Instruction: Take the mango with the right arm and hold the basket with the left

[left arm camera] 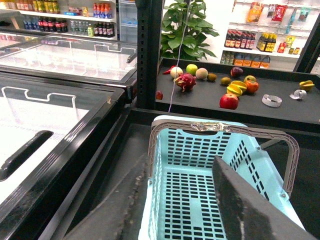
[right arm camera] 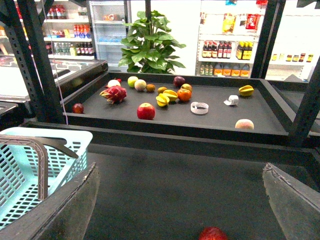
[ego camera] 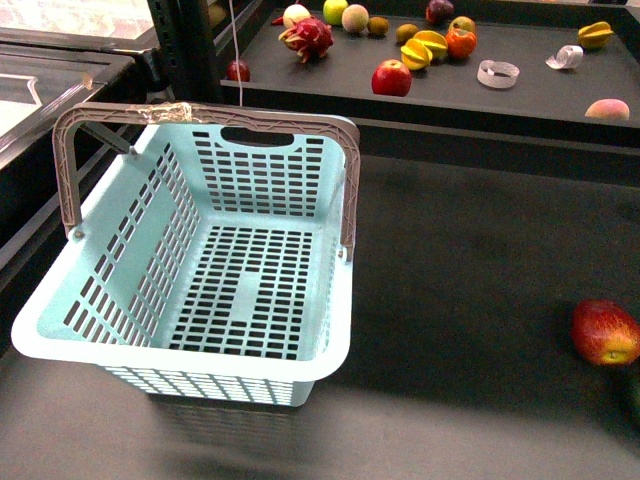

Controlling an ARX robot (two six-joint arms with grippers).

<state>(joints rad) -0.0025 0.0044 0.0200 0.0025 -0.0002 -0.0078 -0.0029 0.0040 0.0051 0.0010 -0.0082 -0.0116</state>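
Note:
The aqua basket (ego camera: 180,356) stands at the left of the dark table, its grey-brown handles raised and nothing inside. The mango (ego camera: 433,41), a red-and-yellow fruit, lies on the dark table at its right edge. Neither arm shows in the front view. My left gripper (left arm camera: 185,210) is open over the basket (left arm camera: 161,150), one finger (left arm camera: 125,210) outside its side wall and the other over its floor. My right gripper (right arm camera: 180,210) is open above bare table, still clear of the mango (right arm camera: 171,93), with the basket (right arm camera: 50,136) off to one side.
The mango lies at the table's right edge and shows low between the right fingers (right arm camera: 212,234). The back shelf (ego camera: 520,100) holds a red apple (ego camera: 391,78), a dragon fruit (ego camera: 307,39), a peach (ego camera: 607,109) and tape rolls. Glass freezers (left arm camera: 60,100) stand to the left.

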